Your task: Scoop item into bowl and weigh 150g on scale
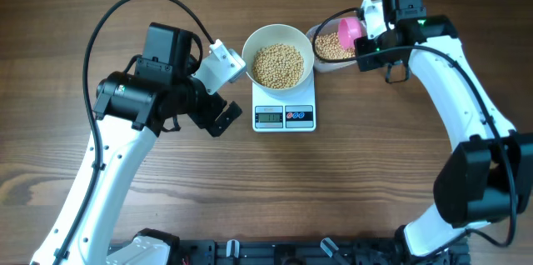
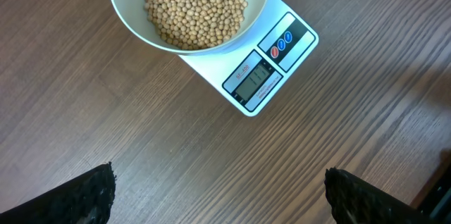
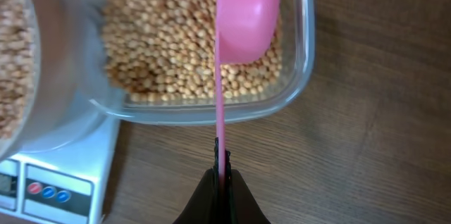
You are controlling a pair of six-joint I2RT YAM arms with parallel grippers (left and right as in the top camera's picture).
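Note:
A white bowl [image 1: 279, 38] holding tan beans [image 1: 277, 65] stands on the white scale [image 1: 284, 116]; the left wrist view shows the same bowl [image 2: 134, 20] and scale [image 2: 268, 76]. My right gripper [image 3: 223, 171] is shut on the thin handle of a pink scoop [image 3: 243, 13], whose cup hangs over the beans [image 3: 176, 48] in a clear tub [image 3: 299, 62]. In the overhead view the scoop [image 1: 350, 32] is over the tub [image 1: 321, 58]. My left gripper [image 2: 218, 189] is open above bare wood, left of the scale.
The clear tub sits just right of the bowl, touching or nearly so. Dark wood table [image 1: 375, 165] surrounds everything. The left arm [image 1: 158, 82] crowds the space left of the scale.

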